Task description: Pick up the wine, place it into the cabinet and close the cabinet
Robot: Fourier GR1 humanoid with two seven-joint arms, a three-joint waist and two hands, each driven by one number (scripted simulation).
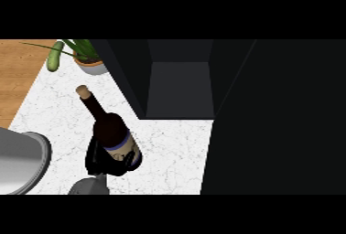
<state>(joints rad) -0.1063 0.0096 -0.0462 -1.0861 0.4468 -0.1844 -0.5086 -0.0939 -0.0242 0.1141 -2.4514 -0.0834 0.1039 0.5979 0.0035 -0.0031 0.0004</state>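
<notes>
Head view gives you, from the left, one potted plant [86, 57] at the counter's [54, 114] back, then one wine bottle [111, 132]: dark glass, cork stopper, blue-banded label, tilted above the white marble. Your one visible hand [101, 160] curls round its base. One dark cabinet [179, 82] stands open at right.

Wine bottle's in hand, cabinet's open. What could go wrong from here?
1. The hand curls round only the lower body of the wine bottle; the tall corked neck leans away and could tip in transit.
2. The cabinet opening looks narrow between dark walls, so the neck may clip an edge.
3. The potted plant stands near the bottle's cork, at risk during a swing.
</notes>
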